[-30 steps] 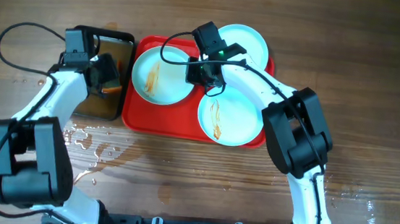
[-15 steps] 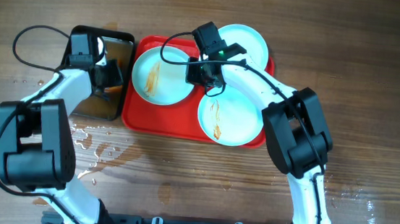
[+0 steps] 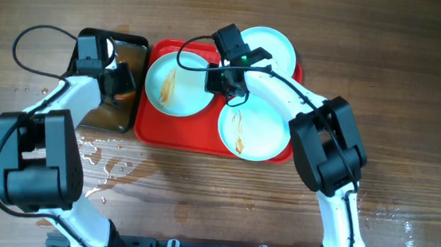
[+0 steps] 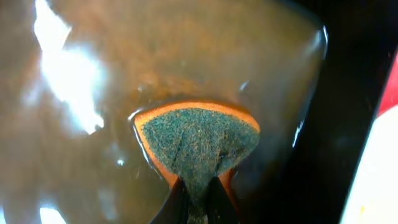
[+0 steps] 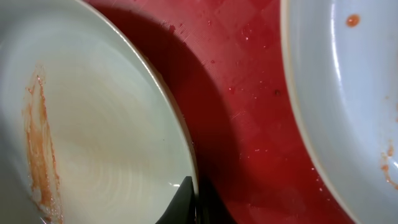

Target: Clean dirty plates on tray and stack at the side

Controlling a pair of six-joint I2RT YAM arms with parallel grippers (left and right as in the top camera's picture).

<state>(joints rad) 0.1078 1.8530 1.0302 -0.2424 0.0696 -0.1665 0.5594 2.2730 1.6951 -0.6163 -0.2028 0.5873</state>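
Three white plates lie on the red tray (image 3: 153, 130). The left plate (image 3: 172, 85) and the front right plate (image 3: 254, 128) bear orange streaks; the back plate (image 3: 275, 48) looks clean. My right gripper (image 3: 222, 82) is shut on the left plate's right rim. In the right wrist view the gripper (image 5: 194, 186) pinches that plate (image 5: 93, 124) at its edge, above the tray (image 5: 249, 93). My left gripper (image 3: 124, 83) is down in the black pan, shut on an orange sponge with a green scouring face (image 4: 198, 140). Its fingertips (image 4: 179, 193) squeeze the sponge's near end.
The black pan (image 3: 113, 116) holds brownish liquid (image 4: 93, 137) and stands just left of the tray. Water puddles (image 3: 97, 157) lie on the wooden table in front of the pan. A second plate (image 5: 348, 93) shows at the right of the right wrist view.
My left gripper has closed on the sponge in the pan, and its arm has shifted a little. The right arm and the plates have not moved.
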